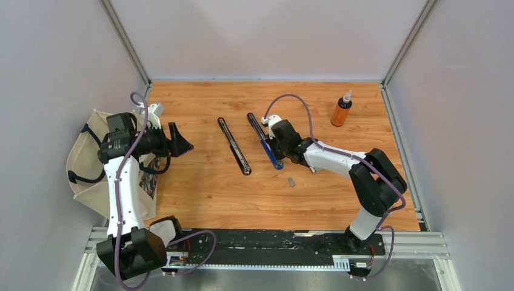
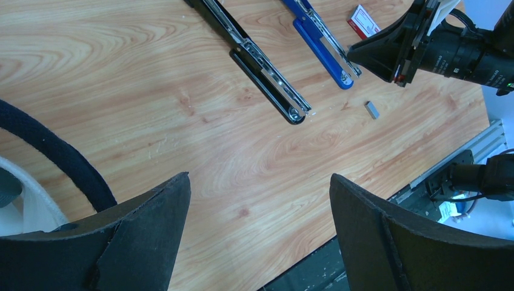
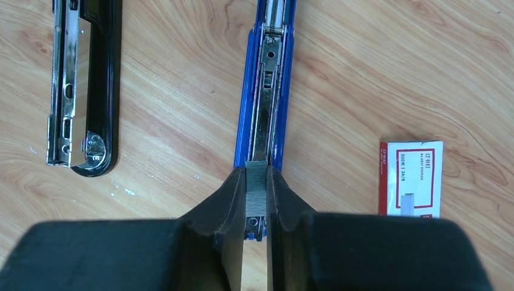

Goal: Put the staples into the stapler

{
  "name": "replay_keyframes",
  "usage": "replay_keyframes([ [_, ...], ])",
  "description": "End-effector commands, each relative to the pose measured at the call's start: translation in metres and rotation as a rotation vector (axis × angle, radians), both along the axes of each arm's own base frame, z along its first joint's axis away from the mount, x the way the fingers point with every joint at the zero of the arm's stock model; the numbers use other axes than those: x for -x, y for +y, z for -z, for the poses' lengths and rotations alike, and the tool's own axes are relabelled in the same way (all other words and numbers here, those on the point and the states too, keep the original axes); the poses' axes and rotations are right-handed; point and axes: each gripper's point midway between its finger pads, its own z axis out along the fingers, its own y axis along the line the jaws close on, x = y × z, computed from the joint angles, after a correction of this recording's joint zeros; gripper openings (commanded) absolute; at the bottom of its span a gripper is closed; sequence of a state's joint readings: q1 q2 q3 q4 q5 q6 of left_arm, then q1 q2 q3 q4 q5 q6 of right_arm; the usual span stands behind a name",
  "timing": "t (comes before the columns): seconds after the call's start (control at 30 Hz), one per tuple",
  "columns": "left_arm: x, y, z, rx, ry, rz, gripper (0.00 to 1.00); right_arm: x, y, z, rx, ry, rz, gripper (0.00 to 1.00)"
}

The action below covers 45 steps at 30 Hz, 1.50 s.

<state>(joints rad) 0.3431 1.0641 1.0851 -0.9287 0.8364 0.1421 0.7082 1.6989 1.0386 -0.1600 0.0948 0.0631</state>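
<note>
So the right jaws are pinched tight on a little silvery staple strip [image 3: 256, 191], holding it right over the near end of the blue stapler [image 3: 267, 91]. That stapler lies opened out flat on the bench [image 1: 212, 200], around the middle of the overhead view, metal channel facing up. Can't tell if the strip is actually touching the channel. The staples box [image 3: 411, 179], white with a red label, lies flat toward the right of the right wrist view, apart from the stapler. A second loose strip [image 1: 291, 180] lies on the wood just below the blue stapler in the overhead view. A black stapler [image 1: 233, 145], also opened out, lies just left of the blue one, roughly parallel. The left jaws are spread wide with nothing between them, over at the left side of the frame next to a cloth bag [image 1: 85, 182]. An orange bottle [image 1: 341, 109] stands upright at upper right.
</note>
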Motion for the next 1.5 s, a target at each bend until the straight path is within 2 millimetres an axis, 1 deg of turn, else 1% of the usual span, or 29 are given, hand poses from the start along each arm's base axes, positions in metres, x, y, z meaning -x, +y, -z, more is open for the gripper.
replay_keyframes([
  [0.0, -0.005, 0.003, -0.002, -0.002, -0.029, 0.002, 0.93, -0.007, 0.007, -0.005, -0.027, -0.019, 0.000, 0.13],
  [0.17, -0.004, 0.003, -0.002, -0.005, -0.034, 0.003, 0.93, -0.006, 0.007, -0.002, -0.026, -0.009, -0.001, 0.13],
  [0.4, -0.004, 0.003, -0.003, -0.002, -0.032, 0.004, 0.93, -0.007, 0.008, -0.003, -0.028, -0.009, -0.003, 0.13],
  [0.5, -0.004, 0.003, -0.002, -0.003, -0.033, 0.004, 0.93, -0.007, 0.007, 0.001, -0.018, -0.003, 0.001, 0.13],
  [0.63, -0.004, 0.003, -0.002, -0.003, -0.033, 0.003, 0.93, -0.008, 0.006, 0.000, -0.017, -0.008, 0.006, 0.13],
  [0.7, -0.004, 0.003, -0.003, -0.004, -0.036, 0.004, 0.93, -0.008, 0.007, -0.004, -0.023, -0.015, 0.004, 0.13],
  [0.93, -0.004, 0.003, -0.002, -0.001, -0.032, 0.005, 0.93, -0.008, 0.009, -0.026, -0.064, -0.052, -0.007, 0.13],
  [1.1, -0.004, 0.003, -0.003, -0.003, -0.035, 0.005, 0.93, -0.008, 0.008, -0.030, -0.068, -0.066, -0.006, 0.13],
  [1.47, -0.004, 0.003, -0.002, -0.003, -0.033, 0.003, 0.93, -0.010, 0.005, -0.011, -0.024, -0.037, 0.003, 0.13],
])
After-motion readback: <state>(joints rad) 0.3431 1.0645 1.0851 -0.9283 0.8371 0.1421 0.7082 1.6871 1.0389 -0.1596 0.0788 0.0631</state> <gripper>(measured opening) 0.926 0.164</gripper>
